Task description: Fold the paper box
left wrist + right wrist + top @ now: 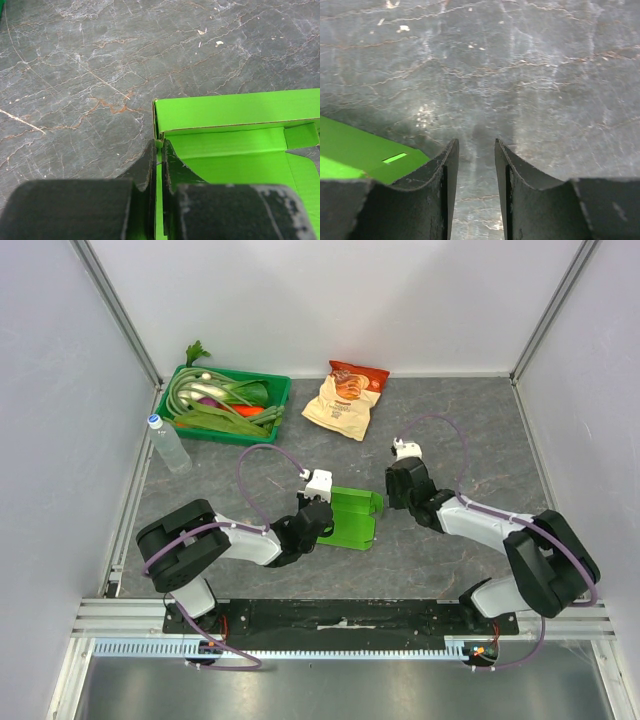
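Observation:
The lime-green paper box (352, 518) lies in the middle of the table with a flap raised on its right side. My left gripper (318, 518) is at its left edge, shut on a thin wall of the paper box (235, 145), with the green card pinched between the fingers (172, 162). The box's open inside fills the right of the left wrist view. My right gripper (476, 150) stands open just right of the box, with only bare table between its fingers. A corner of the paper box (365, 155) with a slot shows at its left.
A dark green tray (281, 392) of vegetables stands at the back left. A beige-and-red snack bag (346, 398) lies at the back centre. A clear bottle (168, 444) lies by the left wall. Grey walls enclose the table on three sides.

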You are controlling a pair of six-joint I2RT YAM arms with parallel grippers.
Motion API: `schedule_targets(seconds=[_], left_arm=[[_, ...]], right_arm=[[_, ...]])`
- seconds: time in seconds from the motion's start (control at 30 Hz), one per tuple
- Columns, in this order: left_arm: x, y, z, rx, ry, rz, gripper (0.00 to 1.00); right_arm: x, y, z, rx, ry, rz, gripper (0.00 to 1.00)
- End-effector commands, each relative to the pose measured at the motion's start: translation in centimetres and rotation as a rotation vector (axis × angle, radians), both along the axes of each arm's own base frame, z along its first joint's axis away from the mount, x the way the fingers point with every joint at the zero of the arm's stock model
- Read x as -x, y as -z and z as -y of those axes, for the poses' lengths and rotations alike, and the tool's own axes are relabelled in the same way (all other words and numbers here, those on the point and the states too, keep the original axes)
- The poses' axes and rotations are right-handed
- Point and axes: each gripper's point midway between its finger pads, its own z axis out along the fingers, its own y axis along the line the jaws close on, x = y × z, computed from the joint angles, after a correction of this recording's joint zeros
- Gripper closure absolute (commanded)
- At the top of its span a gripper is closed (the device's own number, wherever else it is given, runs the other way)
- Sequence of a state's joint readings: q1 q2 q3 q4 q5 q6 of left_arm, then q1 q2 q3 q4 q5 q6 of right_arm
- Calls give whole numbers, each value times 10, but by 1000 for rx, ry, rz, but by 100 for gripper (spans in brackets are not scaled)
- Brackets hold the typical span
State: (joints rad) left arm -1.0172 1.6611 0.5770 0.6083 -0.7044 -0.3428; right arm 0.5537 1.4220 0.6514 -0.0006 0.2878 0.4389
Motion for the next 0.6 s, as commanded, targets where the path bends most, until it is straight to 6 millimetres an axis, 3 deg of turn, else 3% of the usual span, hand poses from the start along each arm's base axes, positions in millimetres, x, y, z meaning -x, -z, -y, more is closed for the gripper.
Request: schedule_targets(seconds=[0.0, 0.13, 0.4, 0.57], left_arm=[[1, -9, 8, 40, 4, 9, 98], [1, -8, 9, 39, 6, 8, 98], [1, -9, 10, 43, 7, 9, 98], [1, -9, 10, 38, 9, 8, 98]], right_arm=[[-7, -10, -29, -108, -101, 63, 59], [9, -17, -47, -143, -162, 63, 60], [30, -28, -55, -142, -211, 54, 59], [38, -23, -67, -161, -293, 28, 59]])
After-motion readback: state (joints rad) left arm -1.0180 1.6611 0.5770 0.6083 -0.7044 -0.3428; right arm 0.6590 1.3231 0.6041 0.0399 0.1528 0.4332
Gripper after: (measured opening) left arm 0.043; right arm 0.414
